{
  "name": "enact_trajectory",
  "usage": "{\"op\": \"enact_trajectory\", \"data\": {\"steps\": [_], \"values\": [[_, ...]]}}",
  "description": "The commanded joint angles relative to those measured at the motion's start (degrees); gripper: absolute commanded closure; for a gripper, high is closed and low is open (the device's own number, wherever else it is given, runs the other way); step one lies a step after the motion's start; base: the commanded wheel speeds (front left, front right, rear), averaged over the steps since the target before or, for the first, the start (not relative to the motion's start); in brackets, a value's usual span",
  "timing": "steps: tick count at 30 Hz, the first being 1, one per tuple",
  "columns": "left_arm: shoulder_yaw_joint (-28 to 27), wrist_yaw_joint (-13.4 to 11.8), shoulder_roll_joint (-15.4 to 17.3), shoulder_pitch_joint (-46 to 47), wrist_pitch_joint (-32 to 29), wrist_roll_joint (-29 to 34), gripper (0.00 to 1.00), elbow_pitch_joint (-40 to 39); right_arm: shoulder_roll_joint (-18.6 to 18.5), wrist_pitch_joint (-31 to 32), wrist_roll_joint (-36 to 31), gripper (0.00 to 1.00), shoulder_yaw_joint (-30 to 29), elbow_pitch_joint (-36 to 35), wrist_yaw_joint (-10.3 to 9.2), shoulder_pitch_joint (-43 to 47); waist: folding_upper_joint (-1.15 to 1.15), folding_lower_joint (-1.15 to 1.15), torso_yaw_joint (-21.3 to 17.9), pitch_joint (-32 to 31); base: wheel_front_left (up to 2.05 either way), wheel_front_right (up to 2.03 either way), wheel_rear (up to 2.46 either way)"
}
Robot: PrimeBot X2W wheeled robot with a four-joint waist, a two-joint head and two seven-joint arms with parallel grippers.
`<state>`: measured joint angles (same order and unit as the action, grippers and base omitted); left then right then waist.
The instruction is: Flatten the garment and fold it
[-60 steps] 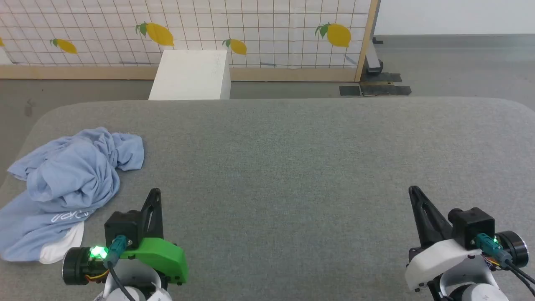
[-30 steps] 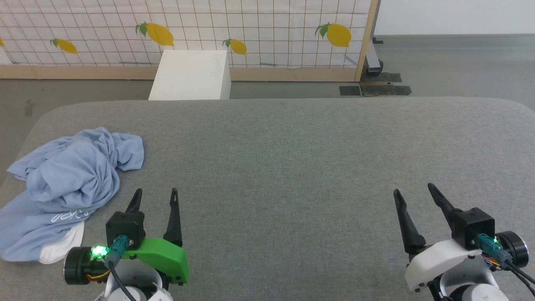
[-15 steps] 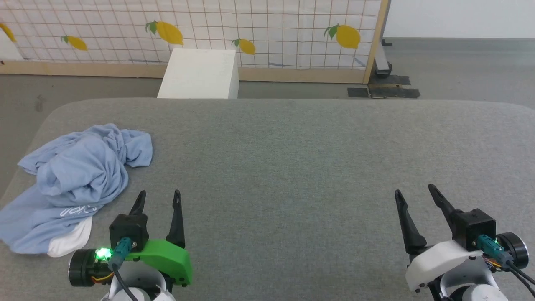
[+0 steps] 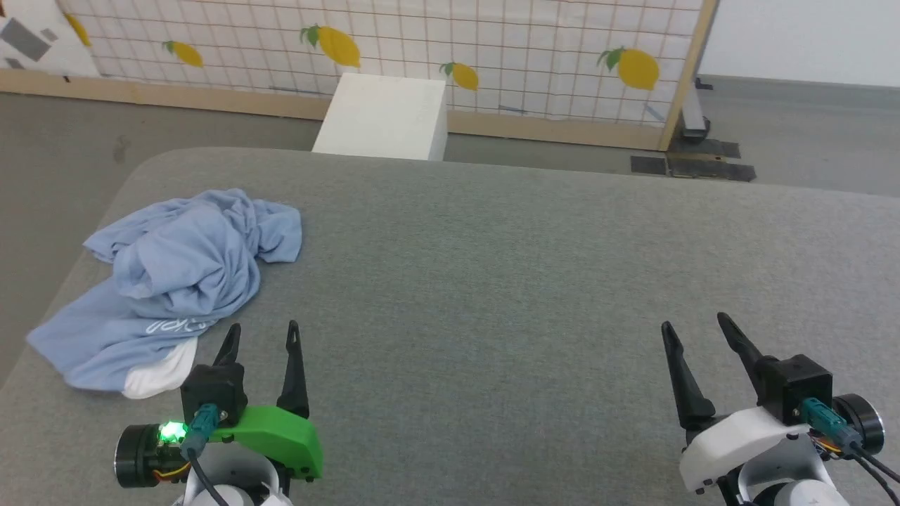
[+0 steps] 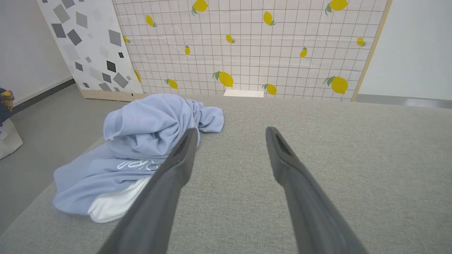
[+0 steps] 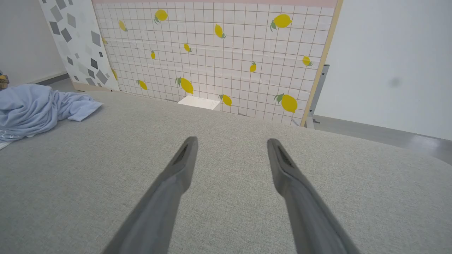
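Head view has swung toward our left since half a second back: camera move, not cloth. Garment (image 4: 183, 281) unmoved, crumpled heap at far left edge of table (image 4: 492, 281), white inner part at near end. Left gripper (image 4: 264, 326) and right gripper (image 4: 694, 321), closed two seconds back, now both spread wide, empty. We judge flattening not begun; left gripper near heap, right well apart. White box (image 4: 383, 119) beyond table: contents, cannot tell.
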<state>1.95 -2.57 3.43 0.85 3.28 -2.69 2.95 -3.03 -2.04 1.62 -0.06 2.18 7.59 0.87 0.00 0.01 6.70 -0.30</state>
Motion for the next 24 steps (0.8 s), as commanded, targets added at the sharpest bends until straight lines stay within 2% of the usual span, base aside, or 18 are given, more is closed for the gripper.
{"op": "enact_trajectory", "data": {"steps": [1, 24], "values": [[0.1, -0.4, 0.4, 0.6, 0.6, -0.8, 0.00, 0.2, 0.0, -0.5, 0.5, 0.00, 0.2, 0.3, -0.03, -1.1, 0.00, -0.01, 1.3, -0.2, 0.00, 0.00, 0.00], [0.9, -3.4, 1.1, 0.3, 3.3, -3.0, 0.00, 1.4, 0.1, -1.8, 0.9, 0.00, 0.9, 1.3, -0.04, -1.8, 0.00, -0.01, 9.3, -0.4, 0.00, 0.00, 0.00]]}}
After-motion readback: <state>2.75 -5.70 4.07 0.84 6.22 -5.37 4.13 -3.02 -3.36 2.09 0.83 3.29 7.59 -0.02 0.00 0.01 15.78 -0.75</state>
